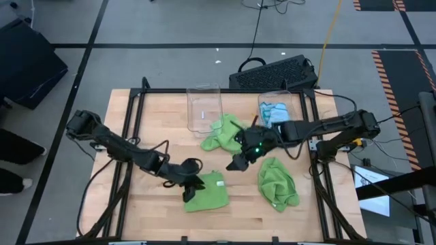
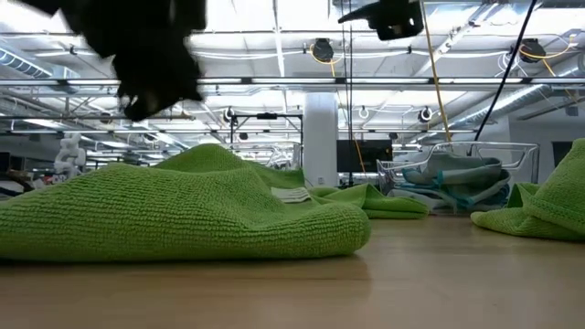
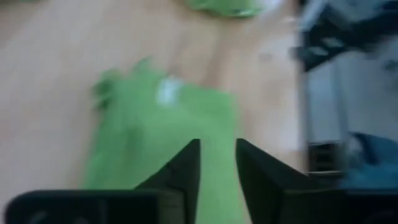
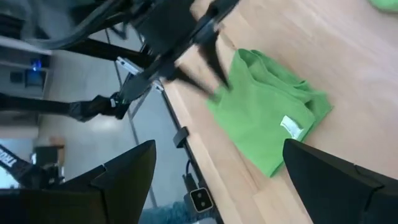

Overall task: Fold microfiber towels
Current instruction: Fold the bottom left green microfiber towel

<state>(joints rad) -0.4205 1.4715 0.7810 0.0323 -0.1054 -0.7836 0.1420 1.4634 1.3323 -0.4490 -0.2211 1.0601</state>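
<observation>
On the wooden table [image 1: 157,116] a lime green towel [image 1: 208,192] lies folded over near the front edge, its white label [image 1: 218,182] showing on top. The left gripper [image 1: 193,184] hovers well above that towel's left part, its fingers [image 3: 186,171] narrowed to a slim gap with no cloth between them. The right gripper [image 1: 240,162] hangs over bare wood near the table's middle, jaws spread wide and empty.

Two more green towels wait unfolded: a crumpled one [image 1: 221,134] toward the far side, beside an empty clear bin [image 1: 204,109], and another bunched one [image 1: 278,182] at the right. Light blue towels [image 1: 274,111] sit in a second bin [image 1: 294,102] at the far right.

This looks like the finishing of a fold. To do it well, the left gripper should, I think, press or smooth the doubled edge flat rather than snag it, then lift straight up so the layers stay aligned. The right gripper could steady the opposite corner.
</observation>
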